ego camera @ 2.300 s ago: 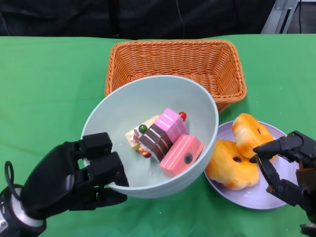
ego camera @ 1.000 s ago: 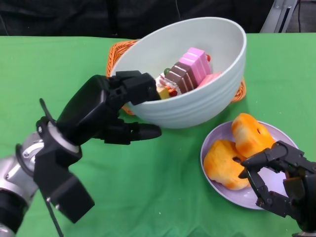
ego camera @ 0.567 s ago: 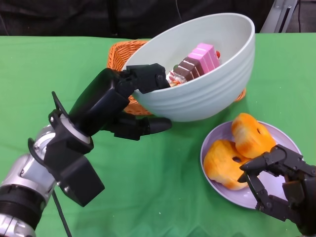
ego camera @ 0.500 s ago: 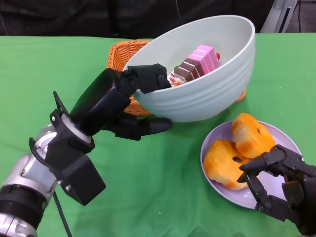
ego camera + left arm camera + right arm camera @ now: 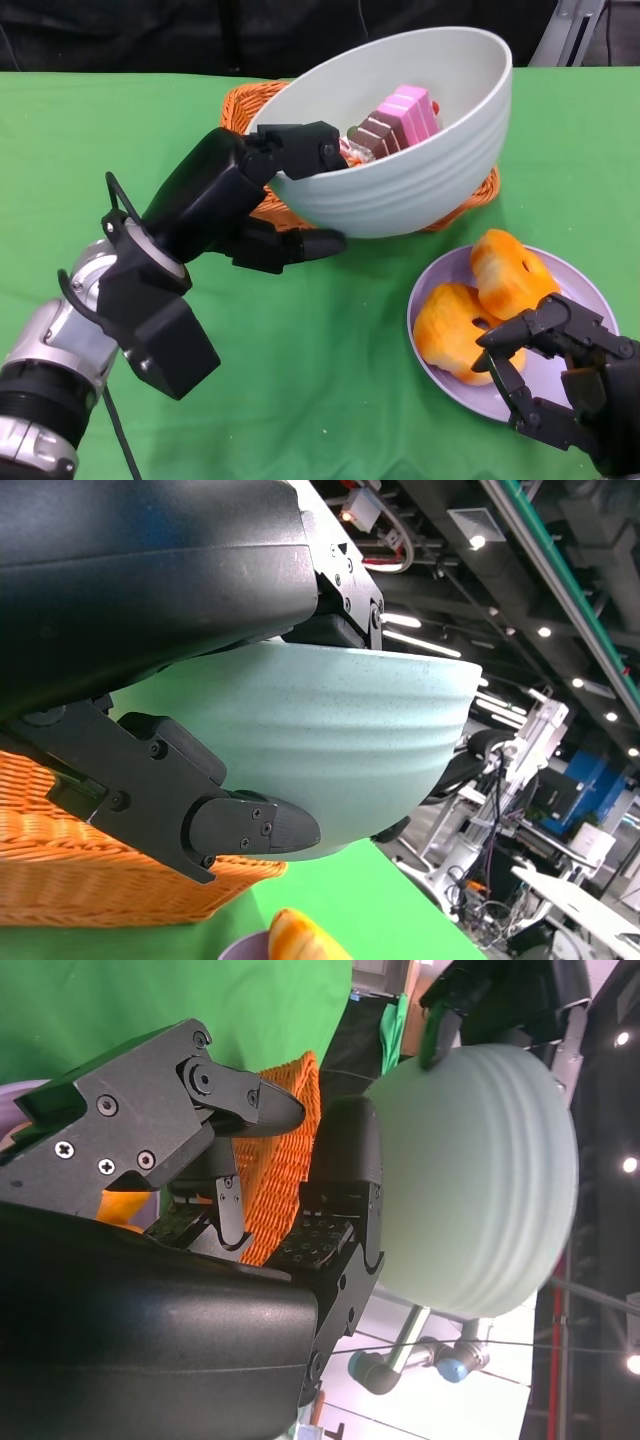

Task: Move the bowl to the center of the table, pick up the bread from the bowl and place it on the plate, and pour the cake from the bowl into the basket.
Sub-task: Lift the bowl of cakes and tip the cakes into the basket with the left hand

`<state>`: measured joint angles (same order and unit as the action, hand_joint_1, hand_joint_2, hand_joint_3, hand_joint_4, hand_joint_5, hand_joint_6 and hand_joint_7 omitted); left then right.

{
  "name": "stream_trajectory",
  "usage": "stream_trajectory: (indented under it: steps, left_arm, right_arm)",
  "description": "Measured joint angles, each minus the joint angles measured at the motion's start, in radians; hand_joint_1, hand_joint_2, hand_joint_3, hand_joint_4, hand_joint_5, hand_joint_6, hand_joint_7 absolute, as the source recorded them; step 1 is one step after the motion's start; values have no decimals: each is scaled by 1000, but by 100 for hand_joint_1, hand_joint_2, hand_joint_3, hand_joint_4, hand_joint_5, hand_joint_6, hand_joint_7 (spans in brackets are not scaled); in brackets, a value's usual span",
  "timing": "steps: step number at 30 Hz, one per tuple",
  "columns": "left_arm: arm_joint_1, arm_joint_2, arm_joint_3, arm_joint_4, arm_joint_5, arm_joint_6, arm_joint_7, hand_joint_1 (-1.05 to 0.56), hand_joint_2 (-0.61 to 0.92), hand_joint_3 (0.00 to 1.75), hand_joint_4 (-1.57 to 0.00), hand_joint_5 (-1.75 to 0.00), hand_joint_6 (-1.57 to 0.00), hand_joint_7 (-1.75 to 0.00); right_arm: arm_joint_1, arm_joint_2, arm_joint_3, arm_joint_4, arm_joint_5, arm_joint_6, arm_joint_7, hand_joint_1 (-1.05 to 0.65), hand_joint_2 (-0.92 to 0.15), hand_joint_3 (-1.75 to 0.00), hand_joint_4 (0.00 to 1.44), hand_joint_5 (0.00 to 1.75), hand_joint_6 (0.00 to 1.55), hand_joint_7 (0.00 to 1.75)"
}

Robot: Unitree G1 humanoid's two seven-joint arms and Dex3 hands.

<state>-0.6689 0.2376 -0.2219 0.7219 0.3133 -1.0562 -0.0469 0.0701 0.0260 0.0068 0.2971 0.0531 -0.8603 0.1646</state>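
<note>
— Green cloth is seen across the whole worktop (image 5: pixel 330 400), with dark background along the top of the frame. Where is the bowl (image 5: pixel 420 170) held?

— It is gripped at its near rim by the left hand (image 5: pixel 255 195), raised in the upper middle of the frame above the basket (image 5: pixel 262 205), which is mostly hidden behind it. The bowl is tipped, its mouth turned up and toward the camera rather than toward the basket.

— And the cake (image 5: pixel 395 120)?

— The layered pieces are stacked against the near inner wall, long axis slanting from lower left to upper right. Both pieces of bread (image 5: pixel 480 300) are already lying on the plate (image 5: pixel 580 290) at the lower right.

— What could go wrong?

— If the bowl is tilted before its mouth is over the basket, the cake may be spilled on the cloth. A rim grip on a smooth wall could also slip.

— The right hand (image 5: pixel 555 385)?

— It is held over the plate's near edge, fingers closed, apparently holding nothing, though contact with the bread cannot be ruled out from this angle.
</note>
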Motion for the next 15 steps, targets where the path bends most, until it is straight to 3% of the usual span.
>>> stream_trajectory:
  steps: [9, 15]
  left_arm:
    - [-49, -12, 13, 46, 14, -1, 3, -15, 84, 56, -64, -174, -69, -125]
    - [-70, -26, 19, 92, 34, -3, 9, -14, 81, 64, -65, -175, -66, -134]
  right_arm:
    - [10, 7, 16, -42, 5, -2, -2, -14, -57, -86, 81, 129, 75, 109]
    - [14, 10, 21, -54, 4, -2, -3, -13, -52, -93, 81, 132, 75, 111]
